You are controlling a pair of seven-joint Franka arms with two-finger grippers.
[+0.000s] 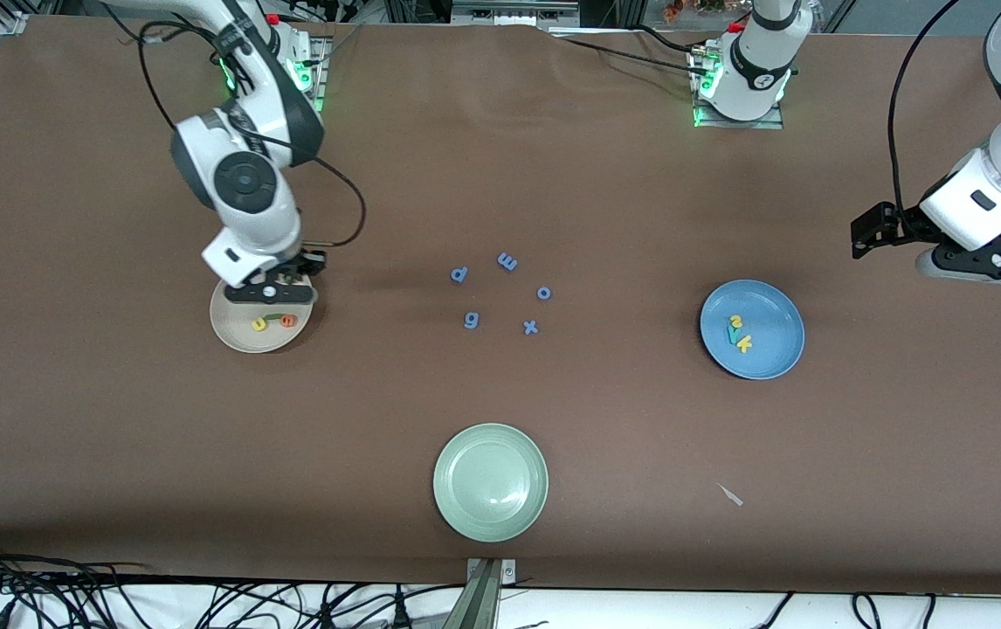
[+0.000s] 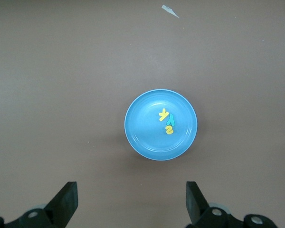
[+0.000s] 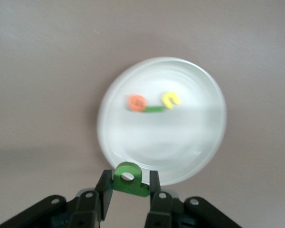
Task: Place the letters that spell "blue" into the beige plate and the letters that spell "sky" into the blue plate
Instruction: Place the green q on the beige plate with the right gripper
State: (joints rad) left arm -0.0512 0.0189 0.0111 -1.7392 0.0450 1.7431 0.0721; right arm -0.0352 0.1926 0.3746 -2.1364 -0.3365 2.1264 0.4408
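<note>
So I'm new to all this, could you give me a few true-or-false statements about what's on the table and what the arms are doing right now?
1. The right gripper holds a dark green b over the beige plate. True.
2. The blue plate holds no letters. False: the yellow s, teal y and yellow k lie in it.
3. The left gripper is open and holds nothing. True.
4. The pale green plate holds the blue letters. False: they lie on the table.
</note>
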